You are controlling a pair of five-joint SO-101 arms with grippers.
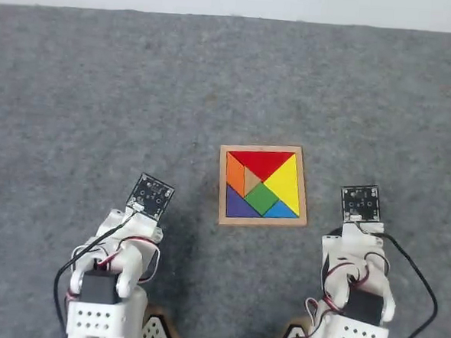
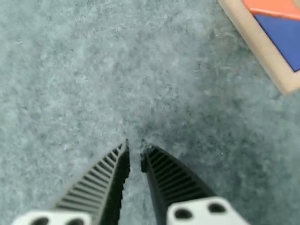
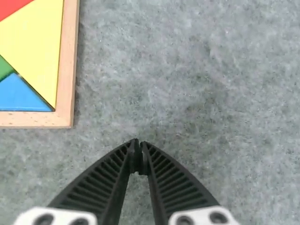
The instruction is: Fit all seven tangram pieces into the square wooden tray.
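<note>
Ahead of the fingertips, tray [image 1: 222, 180] sits filled, seven pieces [image 1: 265, 165] flush; task looks done. Left gripper [image 2: 134, 149], right gripper [image 3: 139, 149]: fingers together, empty.

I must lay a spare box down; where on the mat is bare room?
Free: the wide mat beyond the wooden tray, up to the far edge, and the stretch left of it beyond the left arm. Bare but narrow: the strip between tray and right arm.

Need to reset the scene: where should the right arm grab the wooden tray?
Likely the tray's right rim near the closest corner, right gripper coming down from above: it lies flat, tangram pieces fill it, so only the outer edge is free.
</note>
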